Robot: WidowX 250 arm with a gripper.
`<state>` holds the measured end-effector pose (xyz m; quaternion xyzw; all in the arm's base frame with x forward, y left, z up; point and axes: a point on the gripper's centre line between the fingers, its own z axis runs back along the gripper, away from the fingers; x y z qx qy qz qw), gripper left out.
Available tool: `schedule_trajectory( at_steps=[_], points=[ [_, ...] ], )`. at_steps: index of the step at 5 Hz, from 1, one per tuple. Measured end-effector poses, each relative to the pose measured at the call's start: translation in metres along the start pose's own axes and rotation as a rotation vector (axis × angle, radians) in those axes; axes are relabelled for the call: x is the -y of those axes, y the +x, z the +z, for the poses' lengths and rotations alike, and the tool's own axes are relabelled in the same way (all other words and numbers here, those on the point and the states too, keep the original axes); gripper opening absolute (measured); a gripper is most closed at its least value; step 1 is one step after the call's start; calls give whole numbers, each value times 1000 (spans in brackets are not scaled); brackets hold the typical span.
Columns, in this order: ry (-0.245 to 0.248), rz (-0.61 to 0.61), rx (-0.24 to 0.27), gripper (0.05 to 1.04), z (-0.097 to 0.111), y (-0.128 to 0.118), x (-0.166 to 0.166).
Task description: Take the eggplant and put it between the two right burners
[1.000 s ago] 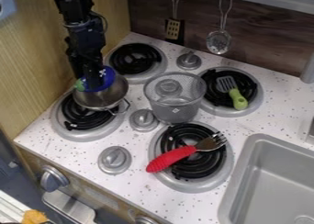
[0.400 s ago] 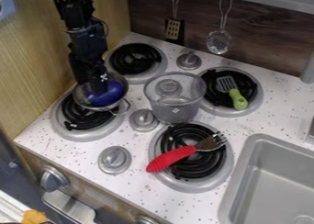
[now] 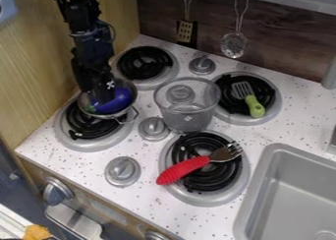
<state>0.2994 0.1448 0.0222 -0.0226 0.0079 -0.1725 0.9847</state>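
I cannot tell whether I grip the eggplant; a shallow hold could drop it against the pot, upper left.

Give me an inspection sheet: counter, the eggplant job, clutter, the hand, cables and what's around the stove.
Surface: speckled white counter with four black coil burners and several grey knobs.
Job's things: eggplant in the metal pot, which stands on the front left burner; it is not between the two right burners.
Clutter: red-handled fork across the front right burner; green-handled spatula on the back right one; mesh basket amid the burners.
Hand: hand down in the pot, at the eggplant.
Cables: thin loop beside the arm.
Surroundings: sink at right; skimmer hanging behind.
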Motion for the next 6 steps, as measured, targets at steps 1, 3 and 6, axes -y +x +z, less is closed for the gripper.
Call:
schedule_trajectory(
  at_steps=[1, 3, 6],
  points=[
    [96, -24, 50, 1000, 17, 9, 8],
    [118, 216, 101, 1000, 33, 34, 36],
    [206, 320, 299, 1000, 45, 77, 55]
  ],
)
